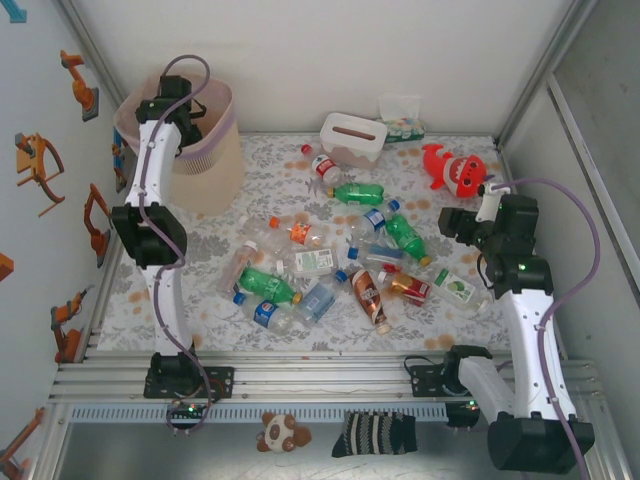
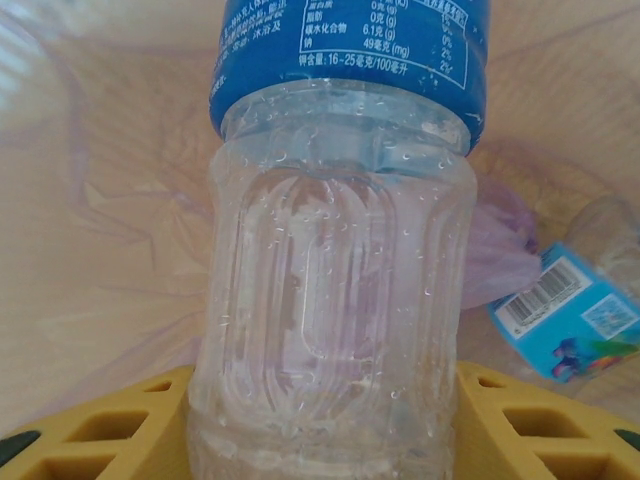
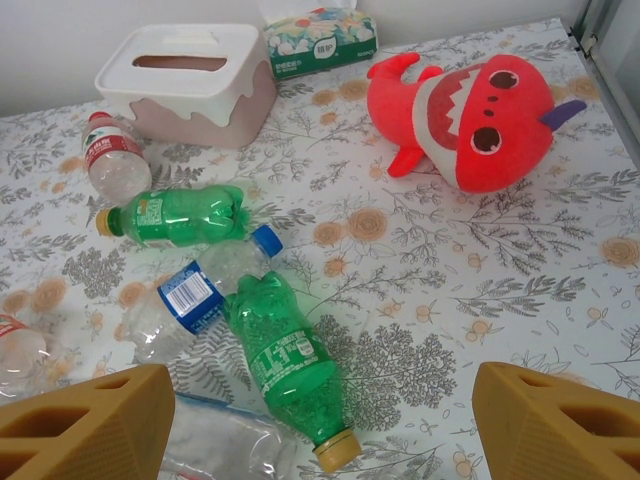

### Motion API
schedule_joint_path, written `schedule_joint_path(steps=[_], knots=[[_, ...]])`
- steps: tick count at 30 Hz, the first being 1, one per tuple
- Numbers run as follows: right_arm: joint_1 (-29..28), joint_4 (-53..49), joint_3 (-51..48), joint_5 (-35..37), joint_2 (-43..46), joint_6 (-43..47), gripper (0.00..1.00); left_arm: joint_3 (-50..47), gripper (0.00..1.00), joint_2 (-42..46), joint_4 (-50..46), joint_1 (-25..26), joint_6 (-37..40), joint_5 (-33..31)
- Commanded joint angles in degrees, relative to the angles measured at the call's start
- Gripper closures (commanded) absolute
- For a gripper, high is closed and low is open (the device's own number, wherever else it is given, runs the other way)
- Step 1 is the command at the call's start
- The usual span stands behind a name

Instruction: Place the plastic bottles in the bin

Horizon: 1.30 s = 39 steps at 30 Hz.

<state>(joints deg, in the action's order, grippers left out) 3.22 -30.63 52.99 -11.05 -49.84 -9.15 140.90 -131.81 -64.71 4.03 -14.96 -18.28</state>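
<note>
Dropping is the step in hand: the left gripper [image 2: 325,425] is pinching a blue-labelled clear bottle [image 2: 335,270] between its yellow fingers [image 2: 110,430] and hanging it inside the mouth of the bin [image 1: 218,165], with the pink liner [image 2: 100,200] showing all around the bottle. 1 light-blue-labelled bottle [image 2: 575,315] is lying lower down in the bin. The next move, as I judge it, is calling for the jaws to spread so the held bottle falls onto the liner, then for the arm to lift out without snagging the bag.

The right gripper [image 3: 320,430] is hovering spread and empty above the table [image 3: 520,300], near the red shark plush [image 3: 465,110]. Just below it a green bottle [image 3: 285,365] is lying on its side, touching a blue-capped clear bottle [image 3: 195,295]; that green one is looking like the nearest pick for this arm. Well over 10 scattered bottles [image 1: 330,270] are waiting on the table, so the task is looking far from done.
</note>
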Motion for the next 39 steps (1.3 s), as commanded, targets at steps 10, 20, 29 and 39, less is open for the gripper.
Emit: schedule_joint_path(steps=[10,20,29,39], knots=[[-0.3,1.2,-0.2,0.2,-0.5,0.7,0.23,-0.4,0.36,-4.6,-3.1,-1.0,-2.6,3.4],[-0.3,1.5,0.6,0.0,-0.2,0.4,0.23,-0.1,0.17,2.6,-2.2,-0.7,-2.5,4.7],[-0.4,2.0,2.2,-1.1,-1.1,0.3,0.23,-0.5,0.16,9.7,-1.5,0.1,-2.3,8.1],[-0.6,3.4,4.3,-4.8,-3.5,-0.6,0.24,-4.5,0.17,18.5,1.2,1.3,-1.2,11.0]])
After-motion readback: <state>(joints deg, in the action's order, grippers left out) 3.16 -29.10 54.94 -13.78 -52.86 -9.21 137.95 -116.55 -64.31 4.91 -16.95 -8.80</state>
